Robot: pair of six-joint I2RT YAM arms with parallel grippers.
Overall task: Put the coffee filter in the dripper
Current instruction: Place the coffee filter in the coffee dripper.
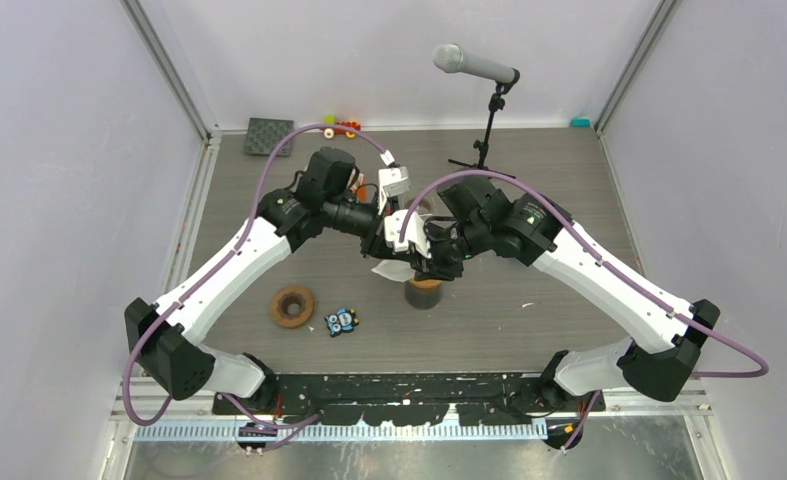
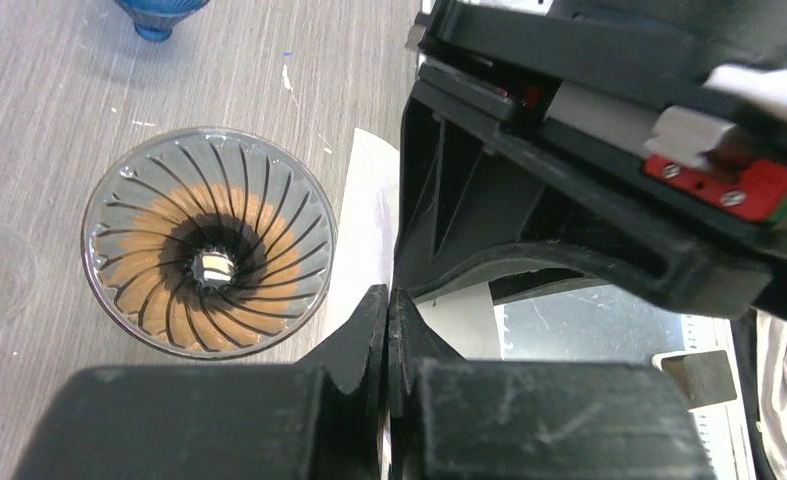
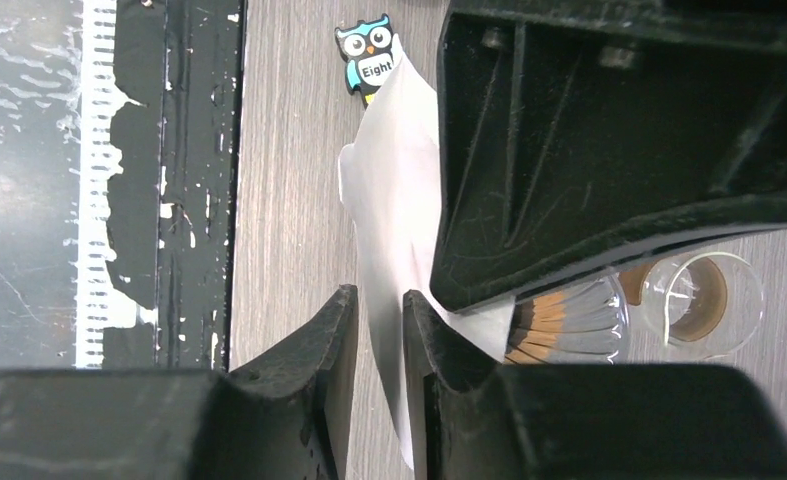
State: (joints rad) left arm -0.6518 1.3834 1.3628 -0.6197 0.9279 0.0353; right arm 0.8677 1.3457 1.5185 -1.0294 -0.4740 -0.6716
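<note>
The clear ribbed glass dripper (image 2: 209, 255) stands on the table on a brown base (image 1: 424, 293); it also shows in the right wrist view (image 3: 569, 320). The white paper coffee filter (image 1: 389, 270) hangs in the air beside and above it. My left gripper (image 2: 388, 295) is shut on the filter's edge (image 2: 369, 215). My right gripper (image 3: 379, 295) has its jaws slightly apart, with the filter sheet (image 3: 394, 190) passing between them against the right finger. Both grippers meet over the table's middle, the left (image 1: 394, 245) and the right (image 1: 427, 252).
A brown ring (image 1: 292, 306) and an owl sticker (image 1: 341, 322) lie front left of the dripper. A clear glass cup (image 3: 704, 290) stands next to the dripper. A microphone stand (image 1: 484, 130), a black mat (image 1: 269, 136) and small toys (image 1: 339, 125) are at the back.
</note>
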